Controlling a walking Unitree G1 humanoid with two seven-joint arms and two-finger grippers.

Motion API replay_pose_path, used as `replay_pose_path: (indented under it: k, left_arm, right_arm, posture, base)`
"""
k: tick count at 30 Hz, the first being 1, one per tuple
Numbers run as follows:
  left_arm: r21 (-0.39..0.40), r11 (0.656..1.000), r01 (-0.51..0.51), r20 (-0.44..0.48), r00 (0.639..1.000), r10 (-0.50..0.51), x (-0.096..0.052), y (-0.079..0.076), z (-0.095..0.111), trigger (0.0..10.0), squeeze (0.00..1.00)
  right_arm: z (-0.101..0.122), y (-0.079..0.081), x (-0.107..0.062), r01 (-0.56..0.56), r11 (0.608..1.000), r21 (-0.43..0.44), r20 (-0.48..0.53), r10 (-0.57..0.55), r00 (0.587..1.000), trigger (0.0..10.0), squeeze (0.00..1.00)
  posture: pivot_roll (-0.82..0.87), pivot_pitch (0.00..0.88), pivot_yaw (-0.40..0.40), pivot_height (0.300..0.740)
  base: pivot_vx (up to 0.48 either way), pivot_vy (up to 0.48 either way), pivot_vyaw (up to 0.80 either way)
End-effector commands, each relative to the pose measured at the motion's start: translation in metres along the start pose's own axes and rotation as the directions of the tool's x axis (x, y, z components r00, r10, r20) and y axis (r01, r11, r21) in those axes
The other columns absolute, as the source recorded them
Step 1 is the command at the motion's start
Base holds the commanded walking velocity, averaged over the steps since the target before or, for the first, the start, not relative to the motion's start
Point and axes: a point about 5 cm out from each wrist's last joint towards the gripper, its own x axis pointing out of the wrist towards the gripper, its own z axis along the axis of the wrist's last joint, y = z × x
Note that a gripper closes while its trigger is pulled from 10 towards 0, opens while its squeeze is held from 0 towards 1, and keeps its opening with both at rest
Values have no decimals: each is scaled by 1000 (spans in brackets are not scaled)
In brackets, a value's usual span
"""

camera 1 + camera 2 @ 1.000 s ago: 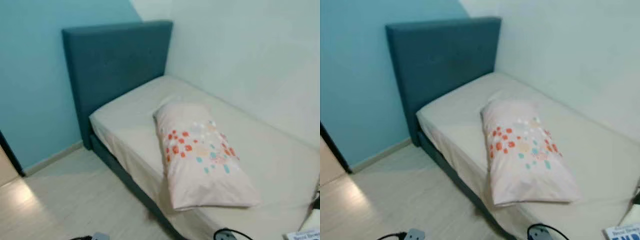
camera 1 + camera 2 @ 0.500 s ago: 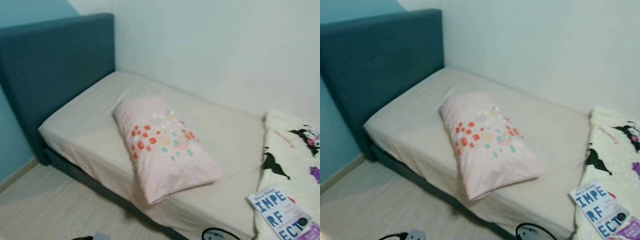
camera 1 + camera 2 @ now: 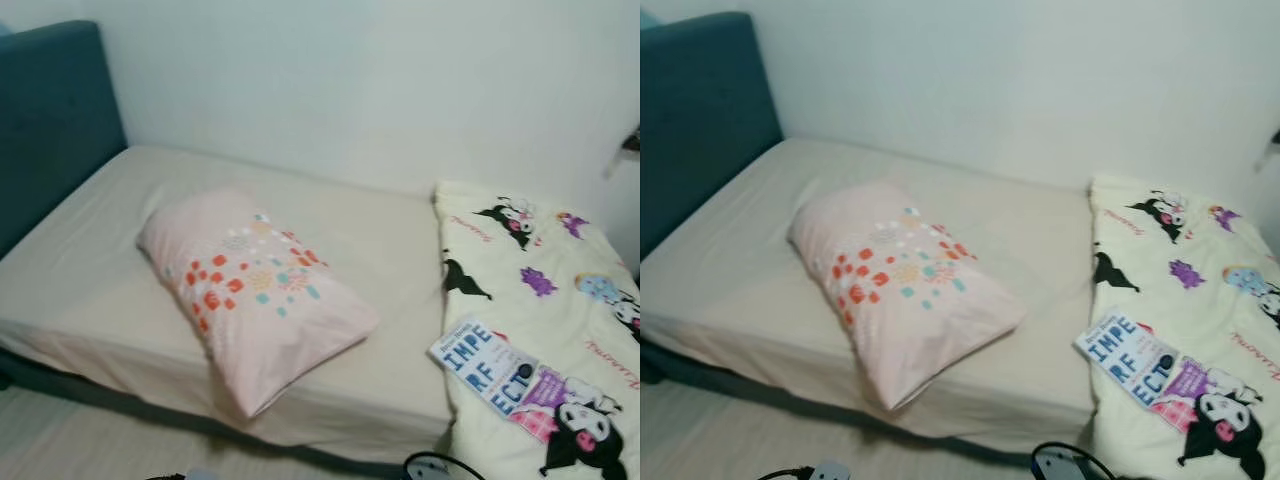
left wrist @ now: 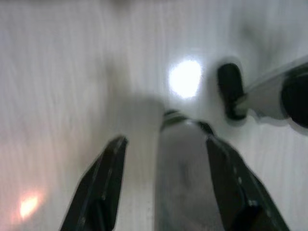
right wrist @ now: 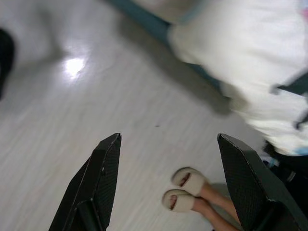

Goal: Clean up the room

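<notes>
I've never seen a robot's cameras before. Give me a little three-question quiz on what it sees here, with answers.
1. True or false: the book lies on the cartoon-print blanket.
2. What lies askew on the bare mattress? A) pillow B) towel C) laundry basket
3. Fill in: the right gripper hangs over the floor near a person's feet in ____.

Key: 1 true. 2 A, the pillow. 3 slippers.

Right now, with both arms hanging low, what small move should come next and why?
Probably keep turning right, toward the book lying on the cartoon blanket. Both end effectors hang open over the floor.
</notes>
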Motion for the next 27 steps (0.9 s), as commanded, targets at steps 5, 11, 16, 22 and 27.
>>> replay_pose_path:
  k: [5,11,16,22,27]
  left_arm:
    - [1,1000,11,-58,998,-11,-2,-2,-15,10000,0]
    - [3,1000,13,-60,998,-13,-2,-3,-16,10000,0]
    - [-15,1000,8,-61,998,-9,-2,-3,-17,10000,0]
    - [-16,1000,19,-50,999,-20,-2,-4,-16,10000,0]
    - [-9,1000,20,-48,999,-21,-2,-4,-15,10000,0]
  right_arm:
    - [-9,-1,0,-14,1000,14,-15,14,1000,10000,0]
    - [-13,-4,-1,-11,1000,15,-19,11,1000,10000,0]
    - [-7,4,-1,-23,1000,14,-3,23,1000,10000,0]
    - [4,20,-1,-48,999,18,21,47,999,10000,0]
    - [9,26,-2,-90,996,10,41,89,995,10000,0]
  posture:
    - [44,0,-110,739]
    - [42,0,-109,739]
    - [40,0,-110,739]
    - [39,0,-108,739]
    - [36,0,-107,739]
  base:
    - [0,-480,-763]
    - [0,-480,-765]
    - [0,-288,-458]
    - [0,0,0]
    - [203,0,0]
